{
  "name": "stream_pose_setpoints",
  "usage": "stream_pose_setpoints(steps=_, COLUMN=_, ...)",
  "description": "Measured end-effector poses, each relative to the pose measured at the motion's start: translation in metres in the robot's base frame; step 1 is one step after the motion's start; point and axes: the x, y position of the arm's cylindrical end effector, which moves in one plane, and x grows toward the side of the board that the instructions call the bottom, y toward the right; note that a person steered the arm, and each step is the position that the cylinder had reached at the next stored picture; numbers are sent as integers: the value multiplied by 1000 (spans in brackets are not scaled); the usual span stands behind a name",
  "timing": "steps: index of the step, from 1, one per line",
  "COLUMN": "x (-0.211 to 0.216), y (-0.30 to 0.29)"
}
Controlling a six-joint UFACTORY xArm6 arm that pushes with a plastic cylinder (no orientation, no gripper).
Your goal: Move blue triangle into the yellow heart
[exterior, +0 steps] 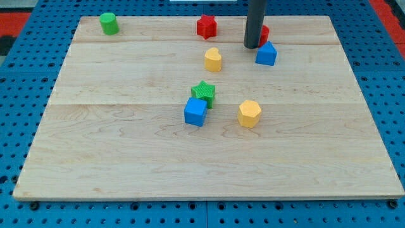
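The blue triangle (266,54) lies near the view's top, right of centre. The yellow heart (213,60) lies to its left, a block's width or two away. My tip (252,46) stands just left of the blue triangle's top, close to it, between it and the heart but higher in the view. A red block (264,34) is partly hidden behind the rod.
A red star (206,26) lies at the view's top centre, a green cylinder (109,23) at the top left. A green star (204,93) touches a blue cube (195,112) mid-board. A yellow hexagon (249,114) lies right of them.
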Motion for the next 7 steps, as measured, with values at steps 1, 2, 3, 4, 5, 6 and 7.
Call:
stream_pose_setpoints(steps=1, x=-2, y=-14)
stream_pose_setpoints(steps=2, x=-19, y=53)
stream_pose_setpoints(steps=3, x=-31, y=83)
stream_pose_setpoints(steps=4, x=-24, y=71)
stream_pose_setpoints(steps=5, x=-24, y=71)
stream_pose_setpoints(steps=6, x=-19, y=71)
stream_pose_setpoints(steps=7, x=10, y=71)
